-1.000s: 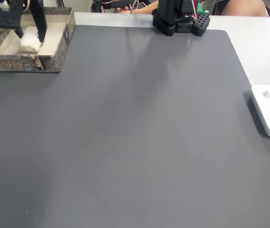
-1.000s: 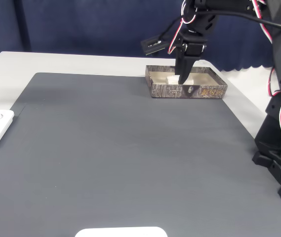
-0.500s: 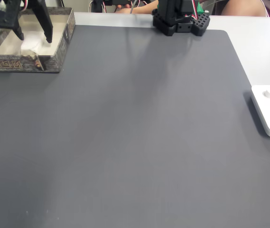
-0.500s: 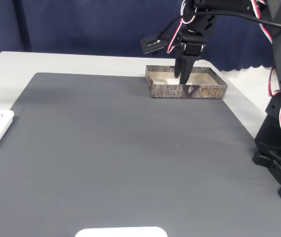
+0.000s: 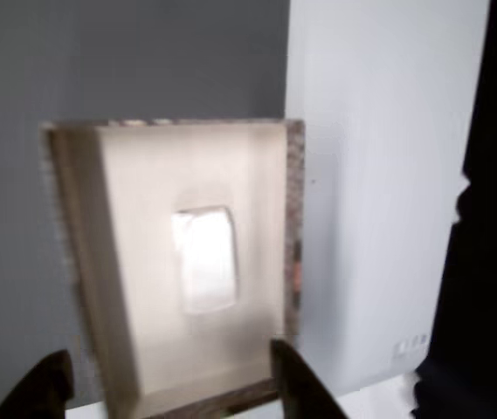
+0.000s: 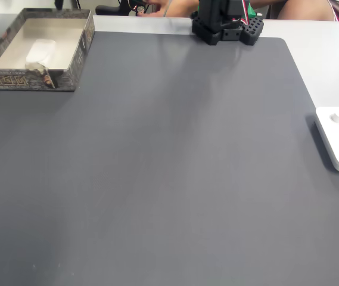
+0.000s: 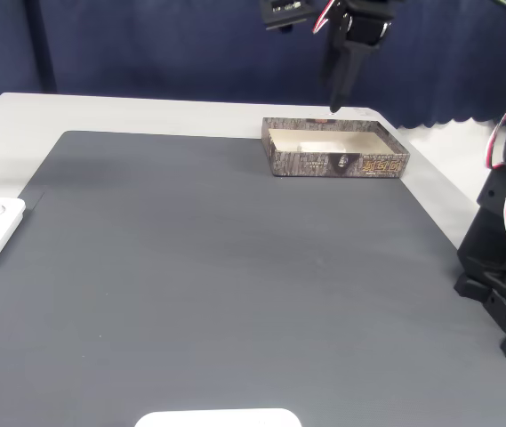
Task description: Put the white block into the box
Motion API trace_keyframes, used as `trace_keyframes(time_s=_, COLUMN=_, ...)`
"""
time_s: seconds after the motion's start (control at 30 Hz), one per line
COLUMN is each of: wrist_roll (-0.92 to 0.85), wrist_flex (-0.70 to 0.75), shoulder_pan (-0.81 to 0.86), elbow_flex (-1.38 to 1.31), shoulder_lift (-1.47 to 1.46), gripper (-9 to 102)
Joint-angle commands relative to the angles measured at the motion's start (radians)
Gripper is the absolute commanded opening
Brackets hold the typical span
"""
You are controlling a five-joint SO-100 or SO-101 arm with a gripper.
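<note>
block (image 5: 205, 259) lies flat in box (image 5: 290, 218), near its centre. gripper (image 7: 334, 100) hangs above at 12 o'clock, jaws released, empty. i judge placement done; next, retreat.

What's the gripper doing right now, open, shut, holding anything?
Gripper: open, holding nothing, above the box; the white block lies on the box floor.

Light: bright, even in both fixed views | Shadows: faint | Other view: soft, blurred; white block (image 5: 205, 259) overexposed | Glare: mild sheen on mat (image 6: 175, 167)
</note>
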Motion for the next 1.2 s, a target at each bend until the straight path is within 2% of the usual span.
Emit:
trace_keyframes(time_s=0.0, wrist_roll=-0.055, wrist_flex=-0.014, shoulder_pan=-0.021, elbow_flex=0.087, shoulder_lift=0.193, gripper=33)
trace_keyframes(time_s=0.2, wrist_roll=-0.117, wrist_flex=-0.011, shoulder_pan=-0.058, elbow_flex=0.215, shoulder_lift=0.314, gripper=32)
trace_keyframes(time_s=0.33, wrist_roll=-0.210, wrist_flex=-0.011, shoulder_pan=-0.118, elbow_flex=0.310, shoulder_lift=0.403, gripper=27)
trace_keyframes(time_s=0.43, wrist_roll=-0.360, wrist_flex=-0.011, shoulder_pan=-0.198, elbow_flex=0.440, shoulder_lift=0.497, gripper=11)
trace_keyframes(time_s=0.53, wrist_roll=-0.509, wrist_flex=-0.011, shoulder_pan=-0.327, elbow_flex=0.555, shoulder_lift=0.584, gripper=-1)
trace_keyframes(time_s=0.6, wrist_roll=-0.566, wrist_flex=-0.011, shoulder_pan=-0.423, elbow_flex=0.621, shoulder_lift=0.640, gripper=-2)
trace_keyframes(time_s=0.93, wrist_roll=-1.092, wrist_flex=-0.008, shoulder_pan=-1.042, elbow_flex=0.996, shoulder_lift=0.923, gripper=-2)
trace_keyframes(time_s=1.03, wrist_roll=-1.167, wrist_flex=-0.008, shoulder_pan=-1.178, elbow_flex=1.088, shoulder_lift=0.997, gripper=-2)
trace_keyframes(time_s=1.17, wrist_roll=-1.193, wrist_flex=-0.008, shoulder_pan=-1.269, elbow_flex=1.193, shoulder_lift=1.117, gripper=-2)
